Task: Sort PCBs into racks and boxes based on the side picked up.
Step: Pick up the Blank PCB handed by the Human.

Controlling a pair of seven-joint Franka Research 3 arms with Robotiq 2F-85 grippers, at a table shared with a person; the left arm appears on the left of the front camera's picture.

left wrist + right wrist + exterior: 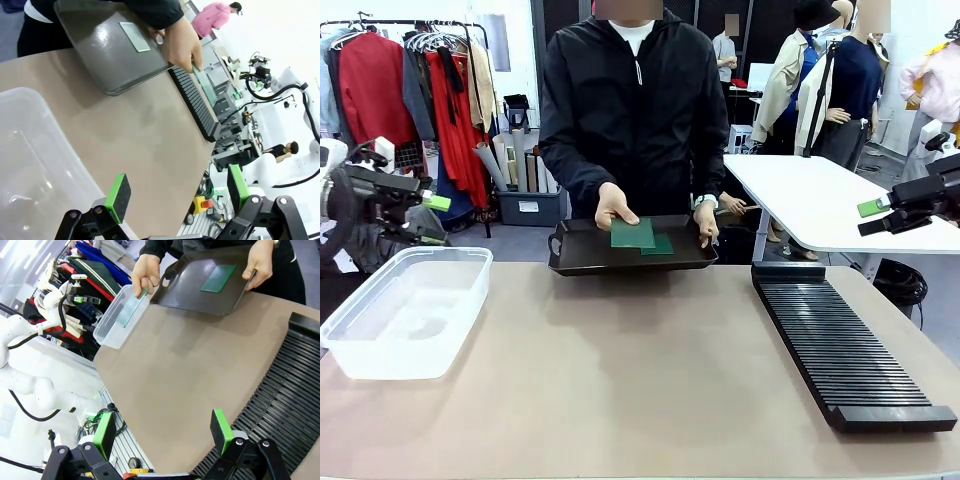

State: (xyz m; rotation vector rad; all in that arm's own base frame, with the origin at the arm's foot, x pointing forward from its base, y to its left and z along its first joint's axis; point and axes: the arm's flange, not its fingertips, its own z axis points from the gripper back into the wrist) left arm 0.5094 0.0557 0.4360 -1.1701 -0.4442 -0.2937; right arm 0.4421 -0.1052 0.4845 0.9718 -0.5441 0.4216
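Left pincer (177, 192) released, right pincer (162, 431) released | hand (615, 207) holds PCB (633, 234) over tray (575, 262) | risk: early reach strikes hand, thin board slips.

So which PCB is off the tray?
The PCB pinched in the person's hand, held up; the other PCB lies flat in the tray.

Dark-green PCBs (640, 238), black tray (588, 259), black rack (840, 345) ribbed with parallel slots, clear translucent box (415, 352), plain tan counter (620, 385), person's black jacket (620, 120), lime-green pads (118, 196) on black left gripper (176, 186)
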